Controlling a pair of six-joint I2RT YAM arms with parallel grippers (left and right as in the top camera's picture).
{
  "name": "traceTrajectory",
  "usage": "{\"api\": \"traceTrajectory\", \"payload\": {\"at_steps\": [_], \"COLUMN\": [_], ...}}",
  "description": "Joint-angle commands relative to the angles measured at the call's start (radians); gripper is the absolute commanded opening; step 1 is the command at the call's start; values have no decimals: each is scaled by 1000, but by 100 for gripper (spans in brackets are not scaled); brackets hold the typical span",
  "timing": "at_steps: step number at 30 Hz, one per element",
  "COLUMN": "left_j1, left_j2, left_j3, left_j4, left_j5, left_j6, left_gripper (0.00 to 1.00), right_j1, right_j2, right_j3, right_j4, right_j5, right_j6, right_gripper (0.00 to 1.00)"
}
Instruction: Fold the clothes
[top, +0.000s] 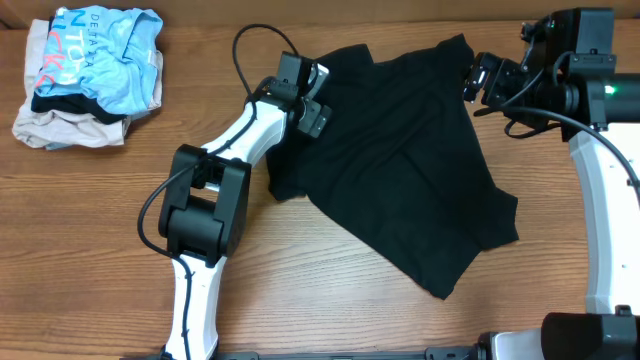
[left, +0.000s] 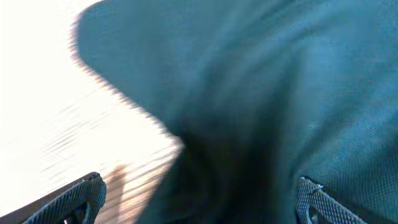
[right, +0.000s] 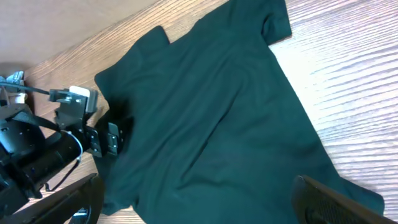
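The black T-shirt (top: 400, 160) lies spread and rumpled on the wooden table, with a sleeve at the lower right. My left gripper (top: 318, 100) is open at the shirt's upper left edge. In the left wrist view its wide-open fingers (left: 202, 205) straddle the blurred dark fabric (left: 280, 93), close above it. My right gripper (top: 478, 80) is open, above the shirt's upper right corner. In the right wrist view the open fingers (right: 199, 208) frame the shirt (right: 211, 118) from higher up, holding nothing.
A pile of other clothes sits at the far left back: a light blue shirt (top: 110, 55) on a beige garment (top: 60, 125). The left arm (right: 56, 146) shows in the right wrist view beside the shirt. Bare wood (top: 350, 310) lies in front.
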Motion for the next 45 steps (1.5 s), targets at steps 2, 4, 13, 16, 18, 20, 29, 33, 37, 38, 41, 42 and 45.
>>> {"api": "traceTrajectory", "payload": {"at_steps": [2, 4, 13, 16, 18, 20, 29, 33, 37, 38, 41, 42, 45], "left_j1": [26, 41, 179, 242, 265, 282, 290, 290, 288, 288, 285, 285, 282], "left_j2": [36, 36, 36, 36, 36, 36, 35, 35, 35, 35, 35, 35, 35], "left_j3": [18, 18, 18, 18, 18, 18, 26, 44, 48, 48, 48, 48, 48], "left_j4": [-47, -85, -432, -591, -659, -723, -837, -837, -826, -819, -812, -810, -804], "left_j5": [-224, -261, -330, -270, -233, -191, -60, -37, -18, -17, -18, -17, -17], "left_j6": [-82, -119, -296, -300, -300, -300, -292, -292, -292, -292, -291, -292, -292], "left_gripper": [100, 100, 100, 100, 100, 100, 100, 100, 100, 100, 100, 100, 100], "right_j1": [-2, -2, -2, -2, -2, -2, -3, -6, -28, -32, -39, -39, -40], "right_j2": [-3, 0, 52, 85, 101, 111, 112, 112, 112, 112, 112, 112, 112], "right_j3": [5, 5, -23, -64, -95, -134, -457, -591, -692, -708, -750, -764, -797], "right_j4": [-8, -23, -107, -133, -148, -152, 74, 203, 324, 349, 422, 445, 499], "right_j5": [-4, -4, -4, -4, 0, 8, 67, 195, 209, 209, 209, 209, 210], "right_j6": [-10, -9, -6, -1, 17, 26, 83, 170, 183, 183, 183, 183, 183], "right_gripper": [99, 99, 99, 99, 99, 99, 91, 87, 87, 87, 87, 87, 84]}}
